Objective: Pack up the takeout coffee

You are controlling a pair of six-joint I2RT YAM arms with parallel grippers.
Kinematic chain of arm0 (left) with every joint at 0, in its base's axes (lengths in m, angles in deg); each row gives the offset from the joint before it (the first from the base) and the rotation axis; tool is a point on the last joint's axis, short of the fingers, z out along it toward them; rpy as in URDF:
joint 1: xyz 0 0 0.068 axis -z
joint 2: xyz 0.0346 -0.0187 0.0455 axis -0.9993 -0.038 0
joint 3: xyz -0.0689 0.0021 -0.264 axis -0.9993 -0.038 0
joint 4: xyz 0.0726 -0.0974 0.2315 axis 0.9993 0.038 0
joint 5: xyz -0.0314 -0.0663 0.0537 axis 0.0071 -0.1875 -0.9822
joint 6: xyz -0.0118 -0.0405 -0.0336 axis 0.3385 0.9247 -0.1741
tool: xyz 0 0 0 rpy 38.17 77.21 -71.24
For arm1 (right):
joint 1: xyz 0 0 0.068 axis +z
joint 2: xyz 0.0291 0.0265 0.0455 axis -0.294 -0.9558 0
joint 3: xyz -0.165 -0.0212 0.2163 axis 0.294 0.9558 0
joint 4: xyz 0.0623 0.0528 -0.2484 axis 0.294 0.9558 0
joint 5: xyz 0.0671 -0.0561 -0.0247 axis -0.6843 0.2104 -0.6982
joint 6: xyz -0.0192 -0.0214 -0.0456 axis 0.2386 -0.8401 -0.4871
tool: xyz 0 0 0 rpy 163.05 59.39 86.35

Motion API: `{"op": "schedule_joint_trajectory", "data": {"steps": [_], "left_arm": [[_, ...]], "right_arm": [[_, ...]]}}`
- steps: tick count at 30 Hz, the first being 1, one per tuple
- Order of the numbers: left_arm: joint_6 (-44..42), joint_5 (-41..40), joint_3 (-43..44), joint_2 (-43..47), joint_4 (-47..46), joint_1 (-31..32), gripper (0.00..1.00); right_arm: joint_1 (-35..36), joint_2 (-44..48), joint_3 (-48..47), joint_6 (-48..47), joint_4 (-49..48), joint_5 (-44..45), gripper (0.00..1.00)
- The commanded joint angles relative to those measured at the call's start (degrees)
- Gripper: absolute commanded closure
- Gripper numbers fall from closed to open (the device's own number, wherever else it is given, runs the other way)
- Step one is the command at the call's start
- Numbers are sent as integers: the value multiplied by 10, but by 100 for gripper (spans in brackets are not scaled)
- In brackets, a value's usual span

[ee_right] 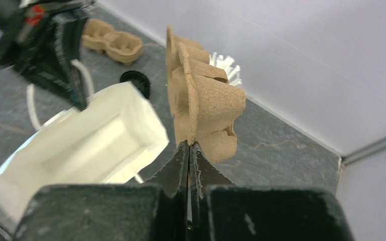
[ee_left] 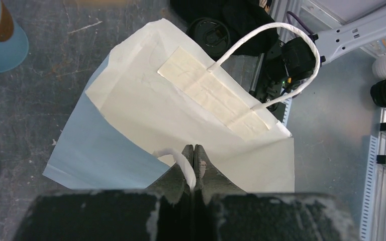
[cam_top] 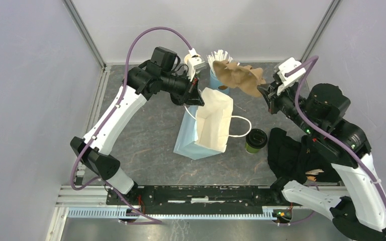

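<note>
The takeout coffee (cam_top: 256, 140), a green cup with a black lid, stands upright on the table just right of the paper bag (cam_top: 211, 125); its lid shows in the left wrist view (ee_left: 210, 32). The bag is blue outside, cream inside, and its mouth is open. My left gripper (cam_top: 197, 99) (ee_left: 194, 150) is shut on the bag's near white handle (ee_left: 181, 155) and holds that side up. My right gripper (cam_top: 262, 91) (ee_right: 188, 145) is shut on the edge of a brown pulp cup carrier (cam_top: 238, 78) (ee_right: 201, 105), held in the air behind and right of the bag's mouth (ee_right: 90, 145).
A blue cup (cam_top: 217, 78) with white sticks stands at the back, under the carrier. A black cloth (cam_top: 286, 150) lies by the right arm, right of the coffee. More pulp carriers (ee_right: 113, 42) and a black lid (ee_right: 134, 80) lie beyond the bag.
</note>
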Motion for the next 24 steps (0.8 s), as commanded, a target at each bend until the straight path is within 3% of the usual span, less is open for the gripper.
{"op": "schedule_joint_trajectory", "data": {"steps": [1,9,13,19,24], "left_arm": [[-47,0,54,-13,-2,0,98],[-69,-8,88,-36,5,0,98],[-91,-20,67,-20,8,1,98],[-117,-29,19,19,-34,2,98],[-119,-44,30,25,-48,5,98]], "right_arm": [[1,6,-48,-34,80,-99,100],[1,23,-59,-63,145,-128,100],[1,38,-39,-81,160,-123,100],[1,37,17,-118,162,-209,100],[1,14,23,-111,173,-225,100]]}}
